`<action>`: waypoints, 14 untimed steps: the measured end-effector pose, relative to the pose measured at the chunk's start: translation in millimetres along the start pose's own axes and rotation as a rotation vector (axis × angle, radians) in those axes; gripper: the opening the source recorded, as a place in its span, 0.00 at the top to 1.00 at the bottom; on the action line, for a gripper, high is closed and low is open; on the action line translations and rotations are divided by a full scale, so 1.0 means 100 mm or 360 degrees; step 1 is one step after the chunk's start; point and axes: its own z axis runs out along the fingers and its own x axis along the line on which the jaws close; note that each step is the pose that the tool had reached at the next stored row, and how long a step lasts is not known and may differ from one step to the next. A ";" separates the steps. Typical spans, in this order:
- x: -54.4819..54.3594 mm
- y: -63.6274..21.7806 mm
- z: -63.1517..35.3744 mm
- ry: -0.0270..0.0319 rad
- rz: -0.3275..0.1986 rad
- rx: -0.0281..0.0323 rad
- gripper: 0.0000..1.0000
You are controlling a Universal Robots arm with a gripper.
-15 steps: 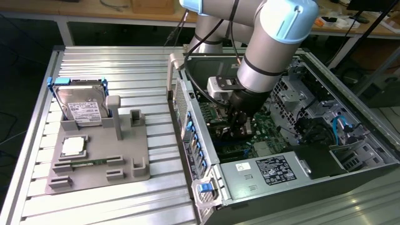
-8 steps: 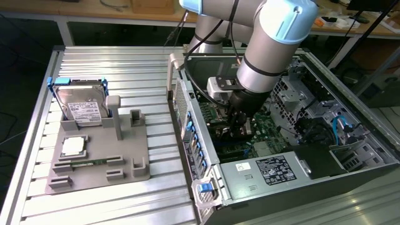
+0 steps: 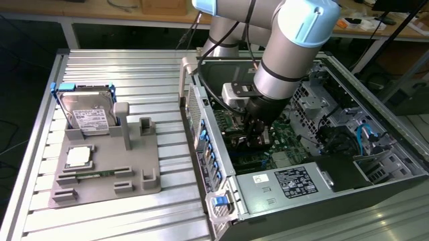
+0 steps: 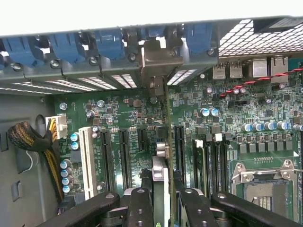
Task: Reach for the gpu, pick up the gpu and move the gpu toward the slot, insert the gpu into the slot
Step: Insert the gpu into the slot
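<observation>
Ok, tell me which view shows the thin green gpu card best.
The wrist view: the thin green gpu card stands edge-on between the pincer fingers, its silver bracket at the rear panel. In the exterior view the arm hides most of the card.

My gripper [image 4: 161, 201] has matt black fingers [image 4: 139, 208] with small bolt heads, closed on the gpu [image 4: 160, 165], whose thin green edge carries a dull silver metal bracket [image 4: 161, 59]. My arm [image 3: 295, 55] is smooth satin grey with glossy pale blue plastic caps. The motherboard [image 4: 227, 118] is glossy green laminate. The case [image 3: 201, 115] is perforated bare sheet metal with blue plastic clips [image 4: 109, 42]. The table [image 3: 134, 216] is ribbed, shiny aluminium; the fixture tray [image 3: 157, 165] is matt grey plastic.
</observation>
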 end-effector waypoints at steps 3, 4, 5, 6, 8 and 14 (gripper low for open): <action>0.00 0.000 0.004 -0.00003 -0.0008 -0.00004 0.73; 0.00 0.000 0.004 0.00001 -0.0012 -0.00008 0.73; 0.00 0.000 0.005 0.00001 -0.0017 -0.00010 0.73; 0.00 0.000 0.005 0.00001 -0.0019 -0.00011 0.73; 0.00 0.000 0.007 0.00000 -0.0020 -0.00011 0.73; 0.00 -0.002 -0.009 -0.00025 -0.0020 -0.00027 0.73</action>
